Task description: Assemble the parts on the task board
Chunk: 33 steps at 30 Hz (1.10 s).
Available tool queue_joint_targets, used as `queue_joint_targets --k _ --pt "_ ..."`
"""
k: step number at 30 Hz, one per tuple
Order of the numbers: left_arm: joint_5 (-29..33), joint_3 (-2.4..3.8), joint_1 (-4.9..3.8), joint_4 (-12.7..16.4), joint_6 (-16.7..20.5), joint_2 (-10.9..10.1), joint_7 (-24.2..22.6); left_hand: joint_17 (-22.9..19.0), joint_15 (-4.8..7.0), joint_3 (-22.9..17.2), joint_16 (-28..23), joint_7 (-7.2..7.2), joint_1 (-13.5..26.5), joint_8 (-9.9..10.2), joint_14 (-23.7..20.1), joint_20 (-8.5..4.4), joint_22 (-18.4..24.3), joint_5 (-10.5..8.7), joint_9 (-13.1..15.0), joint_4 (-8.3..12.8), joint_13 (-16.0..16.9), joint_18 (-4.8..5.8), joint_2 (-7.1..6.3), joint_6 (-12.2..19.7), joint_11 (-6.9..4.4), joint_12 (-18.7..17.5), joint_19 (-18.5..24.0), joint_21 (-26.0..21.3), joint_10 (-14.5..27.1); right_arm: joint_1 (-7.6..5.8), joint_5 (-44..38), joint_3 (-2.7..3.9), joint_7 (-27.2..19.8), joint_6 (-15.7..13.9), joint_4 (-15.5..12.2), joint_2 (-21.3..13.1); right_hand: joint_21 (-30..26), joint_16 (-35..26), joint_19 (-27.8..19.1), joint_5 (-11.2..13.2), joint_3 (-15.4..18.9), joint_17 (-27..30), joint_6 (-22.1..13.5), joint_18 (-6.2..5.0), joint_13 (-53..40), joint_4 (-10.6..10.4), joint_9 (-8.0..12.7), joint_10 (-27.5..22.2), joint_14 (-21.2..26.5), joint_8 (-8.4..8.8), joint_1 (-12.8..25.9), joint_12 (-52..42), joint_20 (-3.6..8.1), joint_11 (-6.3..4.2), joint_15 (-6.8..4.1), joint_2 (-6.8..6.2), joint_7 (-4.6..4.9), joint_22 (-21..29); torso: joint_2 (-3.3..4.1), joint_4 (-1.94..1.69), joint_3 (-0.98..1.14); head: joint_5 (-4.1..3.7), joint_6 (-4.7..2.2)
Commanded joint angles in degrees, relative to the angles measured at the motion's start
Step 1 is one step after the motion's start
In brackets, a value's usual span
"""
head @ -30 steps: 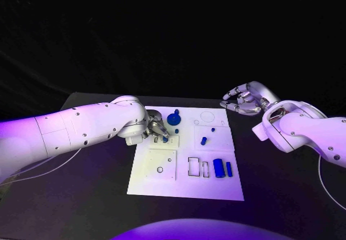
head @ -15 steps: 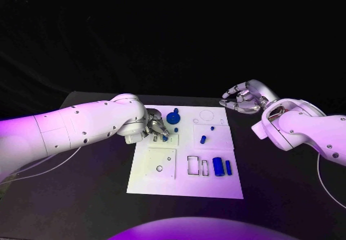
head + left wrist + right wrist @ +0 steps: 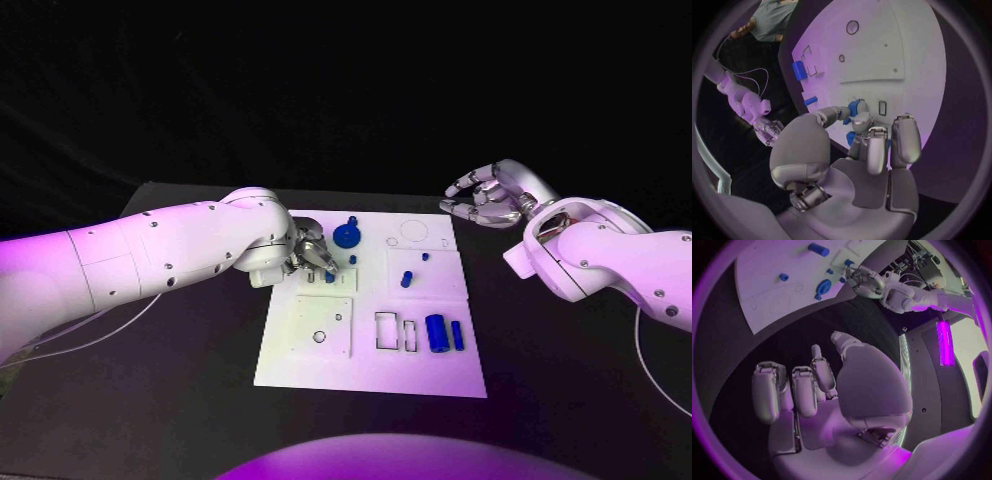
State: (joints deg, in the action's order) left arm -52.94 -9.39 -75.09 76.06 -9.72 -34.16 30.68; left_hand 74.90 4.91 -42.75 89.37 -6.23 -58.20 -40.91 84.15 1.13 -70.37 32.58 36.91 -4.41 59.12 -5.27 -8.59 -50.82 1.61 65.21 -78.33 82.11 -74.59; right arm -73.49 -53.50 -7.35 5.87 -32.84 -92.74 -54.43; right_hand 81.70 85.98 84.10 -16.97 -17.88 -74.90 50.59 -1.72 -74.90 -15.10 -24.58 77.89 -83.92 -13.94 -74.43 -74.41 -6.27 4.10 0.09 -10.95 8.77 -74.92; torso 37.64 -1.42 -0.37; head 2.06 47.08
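Left hand: over the board's far left part, fingers curled down above the board; a small blue part sits pinched at its fingertips in the left wrist view, with more blue showing just under the fingers.
Right hand: raised off the board's far right corner, clear of everything, fingers curled loosely inward with gaps between them, holding nothing.
Board: white plate on the worktop, between the two arms; the left hand is above its far left area, the right hand is beyond its far right corner.
Disc: large round blue part with a short stem, just beside the left hand on its inner side, toward the board's far edge.
Small peg: blue, past the disc, between the two hands.
Slanted peg: blue, on the square panel on the board's right half, nearer the robot than the right hand and well apart from it.
Cylinder: thick blue part lying by the rectangular slots at the board's near right, far from both hands.
Bar: thinner blue part just beside the cylinder, on its outer side.
Ring hole: dark ring in the near left panel, nearer the robot than the left hand.
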Motion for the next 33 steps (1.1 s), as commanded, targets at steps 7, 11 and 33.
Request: queue_joint_targets --k 7,11,33 --pt "-3.52 -0.28 0.40 0.58 -1.68 0.03 0.05 14.36 0.76 -2.99 0.32 4.88 -2.27 0.18 5.66 -0.26 -0.16 0.12 0.05 3.41 0.08 1.12 1.64 -5.30 -4.34 0.05 -0.36 -0.07 -4.92 0.06 -0.48 -0.01 -0.48 0.23 -0.02 0.01 -0.31 -0.25 0.42 -0.38 0.01 -5.18 -0.35 -0.64 0.01 -0.26 -0.07 -0.08 -3.73 -0.35 0.19 0.13 0.44 -0.24 -0.40 -0.15 -0.07 -9.25 0.04 0.01 0.00 0.01 0.10" --pt "-4.23 -0.28 0.40 0.68 -1.87 -0.02 0.06 14.37 0.76 -3.04 0.33 4.88 -2.32 0.19 5.66 -0.26 -0.22 0.13 0.04 3.47 0.13 1.13 1.63 -5.32 -4.35 0.08 -0.40 -0.04 -4.96 0.07 -0.49 -0.01 -0.48 0.23 -0.01 0.00 -0.31 -0.25 0.42 -0.38 0.01 -5.18 -0.35 -0.64 0.01 -0.26 -0.07 -0.08 -3.73 -0.35 0.19 0.13 0.44 -0.24 -0.40 -0.15 -0.07 -9.25 0.03 0.01 0.01 -0.01 0.13" --pt "-5.91 -0.29 0.41 1.05 -2.12 -0.31 0.10 14.35 0.79 -3.24 0.32 4.90 -2.50 0.24 5.66 -0.29 -0.27 0.17 0.04 3.66 0.13 1.14 1.59 -5.42 -4.37 0.05 -0.46 -0.02 -5.01 0.11 -0.49 -0.01 -0.53 0.25 0.02 0.00 -0.30 -0.24 0.44 -0.38 0.04 -5.22 -0.34 -0.64 0.01 -0.39 -0.08 -0.05 -3.74 -0.39 0.32 0.11 0.45 -0.25 -0.40 -0.17 -0.07 -9.26 0.02 0.00 0.00 0.04 0.20"
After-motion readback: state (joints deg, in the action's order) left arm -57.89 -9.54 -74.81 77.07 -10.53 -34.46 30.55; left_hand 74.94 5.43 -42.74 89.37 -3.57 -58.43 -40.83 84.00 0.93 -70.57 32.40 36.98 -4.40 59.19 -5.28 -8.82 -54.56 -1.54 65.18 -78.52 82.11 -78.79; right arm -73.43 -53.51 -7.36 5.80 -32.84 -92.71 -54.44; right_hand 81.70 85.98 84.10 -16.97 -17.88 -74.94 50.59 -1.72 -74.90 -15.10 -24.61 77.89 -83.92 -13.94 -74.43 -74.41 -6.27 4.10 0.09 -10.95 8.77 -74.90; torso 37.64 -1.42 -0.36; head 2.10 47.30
